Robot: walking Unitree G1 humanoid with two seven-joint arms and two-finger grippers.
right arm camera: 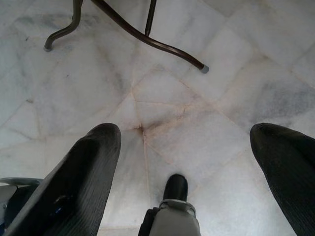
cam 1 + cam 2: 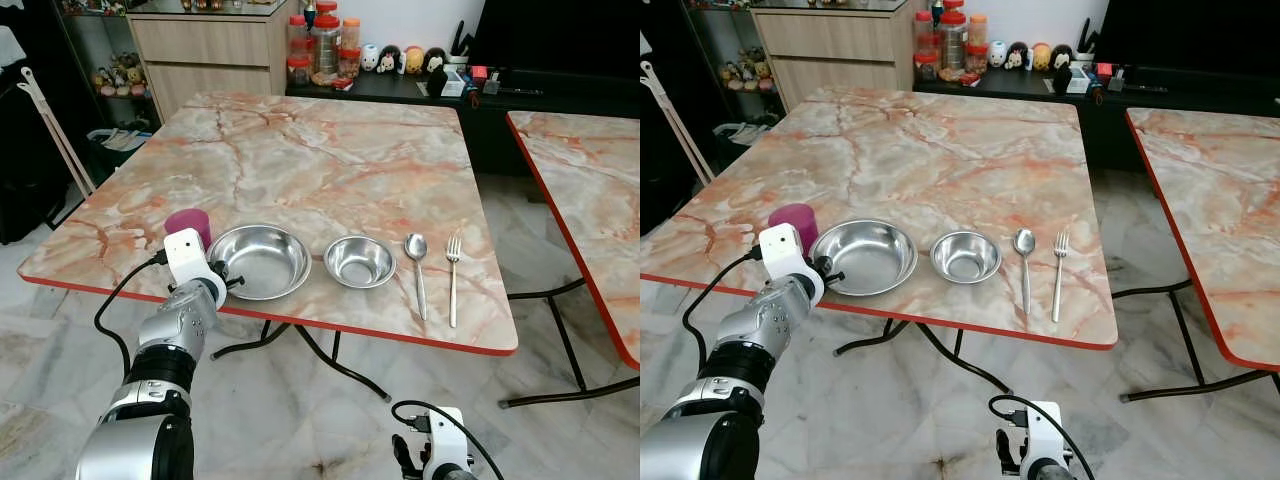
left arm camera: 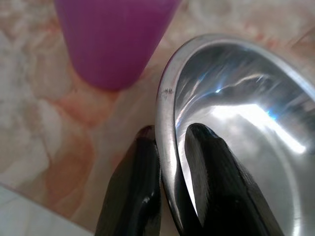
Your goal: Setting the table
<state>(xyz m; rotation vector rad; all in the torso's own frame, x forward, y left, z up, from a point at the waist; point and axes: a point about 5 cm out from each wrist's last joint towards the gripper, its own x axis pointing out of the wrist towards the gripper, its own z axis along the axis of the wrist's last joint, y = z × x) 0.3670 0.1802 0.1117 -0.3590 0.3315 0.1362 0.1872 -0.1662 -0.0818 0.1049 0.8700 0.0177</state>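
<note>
no readable text, labels, brands or numbers anywhere

Colours/patterns on the worktop
Worktop (image 2: 330, 150) was pink-orange marble veining with red edge; cup (image 2: 188, 225) magenta; large bowl (image 2: 260, 260), small bowl (image 2: 360, 261), spoon (image 2: 417, 270), fork (image 2: 453, 275) shiny silver; floor (image 1: 162, 98) grey-white marble.

Purple cup (image 2: 189, 226) just beside large bowl (image 2: 262, 260)

Bowls (image 2: 258, 261) — shiny polished metal; cup (image 3: 114, 37) matt purple plastic; table (image 2: 330, 160) — glossy marble-look.
</note>
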